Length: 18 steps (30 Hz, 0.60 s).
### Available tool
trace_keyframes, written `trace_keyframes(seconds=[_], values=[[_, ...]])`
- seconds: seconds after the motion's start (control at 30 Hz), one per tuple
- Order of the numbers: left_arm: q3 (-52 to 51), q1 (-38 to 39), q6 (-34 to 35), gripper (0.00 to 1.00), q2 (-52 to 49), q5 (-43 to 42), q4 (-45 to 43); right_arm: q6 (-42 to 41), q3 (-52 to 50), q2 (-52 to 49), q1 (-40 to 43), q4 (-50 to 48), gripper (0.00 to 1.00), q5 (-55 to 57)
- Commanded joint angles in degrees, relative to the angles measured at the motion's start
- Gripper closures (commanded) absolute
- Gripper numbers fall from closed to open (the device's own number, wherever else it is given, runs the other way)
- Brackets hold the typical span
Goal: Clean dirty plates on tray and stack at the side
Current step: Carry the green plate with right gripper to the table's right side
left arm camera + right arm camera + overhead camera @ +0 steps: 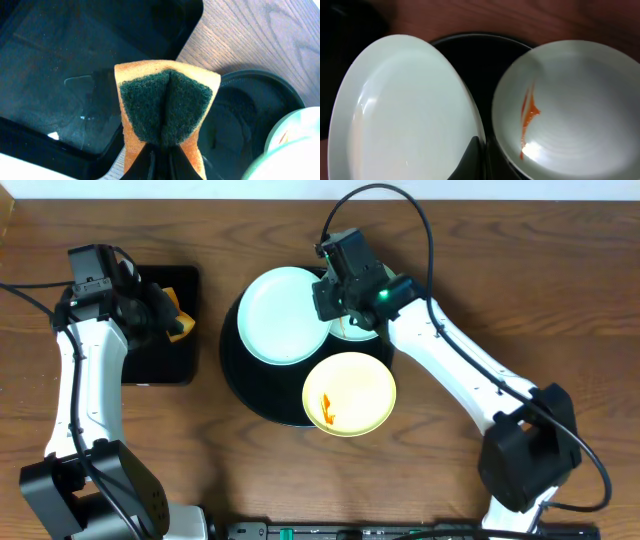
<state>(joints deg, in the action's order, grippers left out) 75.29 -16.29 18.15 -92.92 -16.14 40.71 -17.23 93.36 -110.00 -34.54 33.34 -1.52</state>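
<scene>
The large round black tray holds two plates. A clean pale blue-green plate is held in the air over its left, reaching past the rim. My right gripper is shut on that plate's right edge; in the right wrist view the fingers pinch the rim of the plate. A second pale plate with an orange smear sits on the tray, mostly hidden under the arm overhead. The pale yellow plate, also smeared orange, lies at the front. My left gripper is shut on a folded orange-and-green sponge.
A smaller rectangular black tray sits left of the round one, under my left gripper and sponge. In the left wrist view this tray fills the left and the round tray's rim shows at right. Bare wooden table surrounds both.
</scene>
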Motion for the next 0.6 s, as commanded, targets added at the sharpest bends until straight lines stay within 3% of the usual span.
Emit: trace_keyframes(seconds=[0.0, 0.3, 0.57], values=[[0.8, -0.2, -0.5, 0.93, -0.5, 0.7, 0.0, -1.2, 1.5, 2.6, 2.3, 0.9, 0.99, -1.4], [0.8, -0.2, -0.5, 0.92, -0.5, 0.7, 0.0, -2.1, 1.5, 10.5, 13.1, 9.7, 0.99, -1.7], [0.8, -0.2, -0.5, 0.93, -0.5, 0.8, 0.0, -2.0, -2.6, 16.9, 28.2, 17.9, 0.99, -1.6]])
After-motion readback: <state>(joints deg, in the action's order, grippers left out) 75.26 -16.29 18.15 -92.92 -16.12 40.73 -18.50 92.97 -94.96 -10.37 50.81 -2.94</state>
